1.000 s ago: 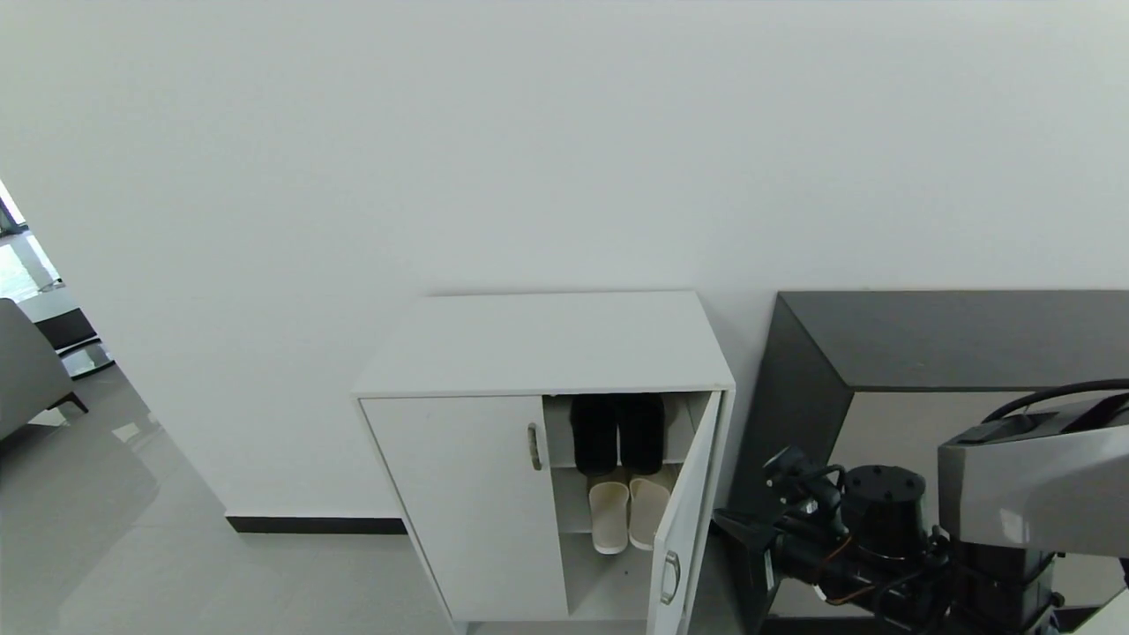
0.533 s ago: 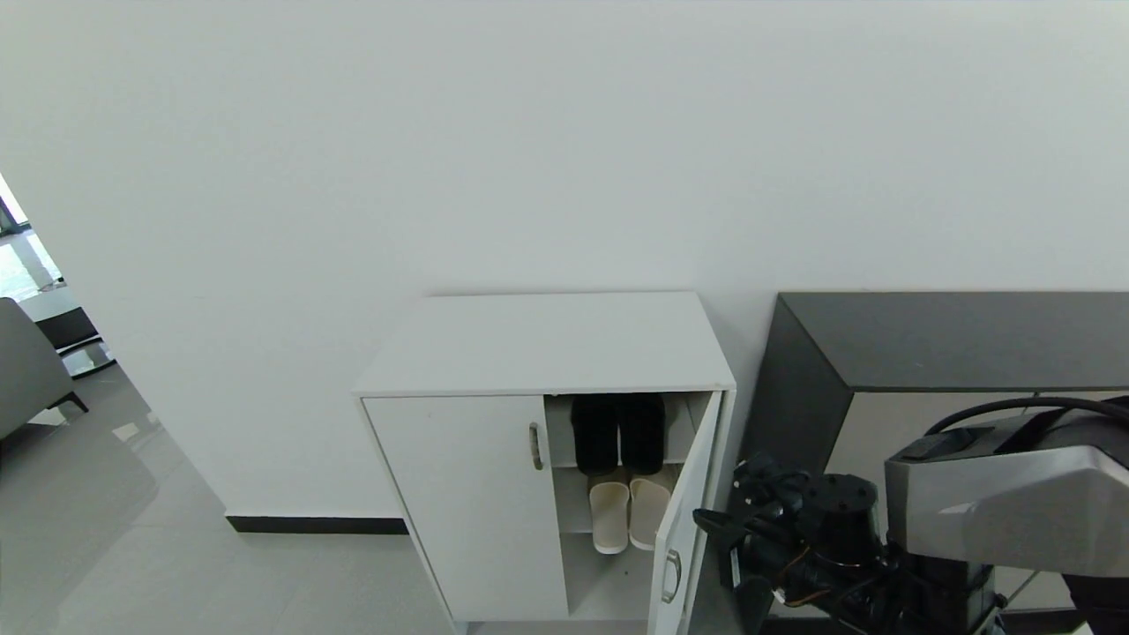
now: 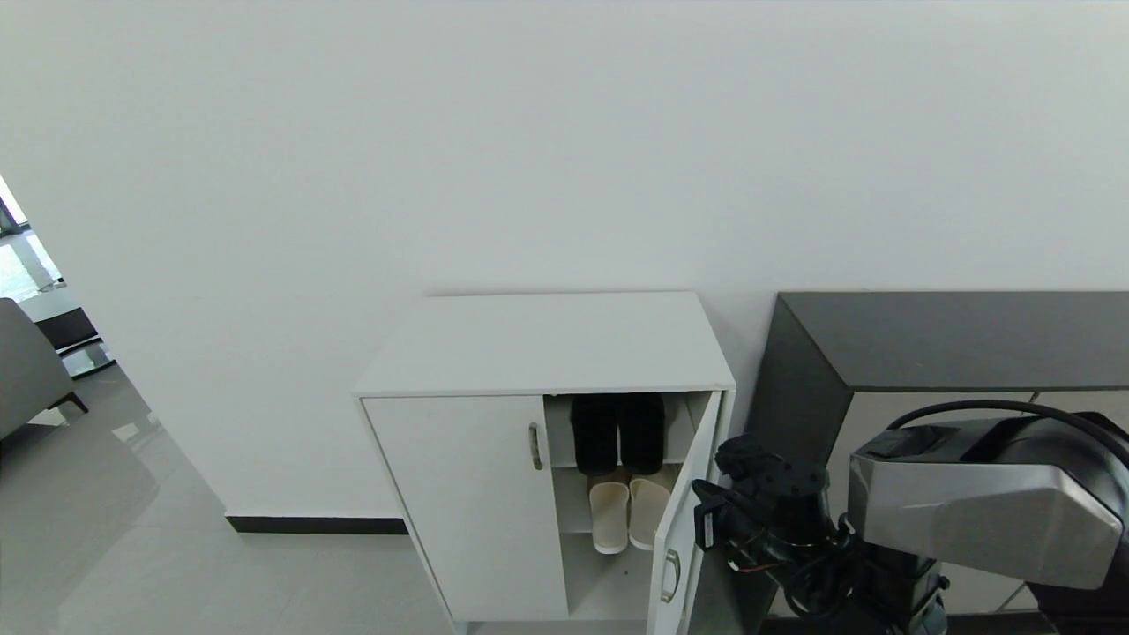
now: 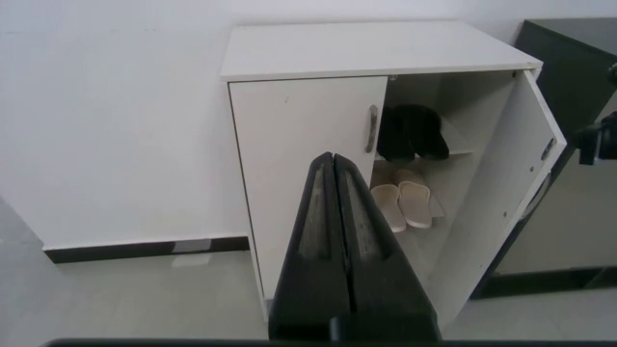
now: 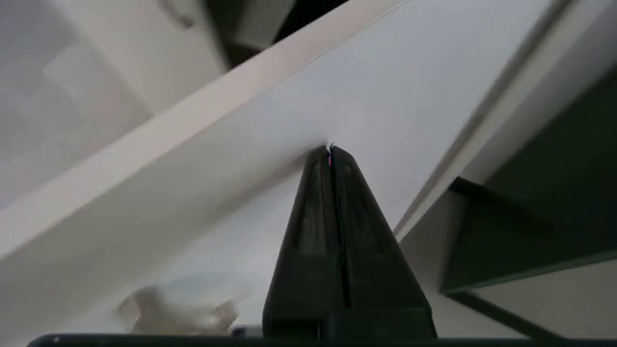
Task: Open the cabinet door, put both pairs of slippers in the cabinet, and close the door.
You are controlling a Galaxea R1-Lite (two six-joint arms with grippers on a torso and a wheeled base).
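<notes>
While the black slippers (image 3: 617,432) and cream slippers (image 3: 628,513) sit shelved inside the cabinet (image 3: 547,344), the right pincer (image 5: 331,156) — tips together — meets the open door (image 3: 684,498) on its outer face; pushed off-angle, it may skid off, leaving the door ajar.

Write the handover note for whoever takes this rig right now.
Left gripper: shut, empty, held in front of the cabinet.
Right gripper: shut, empty, tip at the outer face of the open right door.
Black slippers on the upper shelf, pale slippers just below them.
Done: door opened, both pairs in.
Left: push the right door shut.
</notes>
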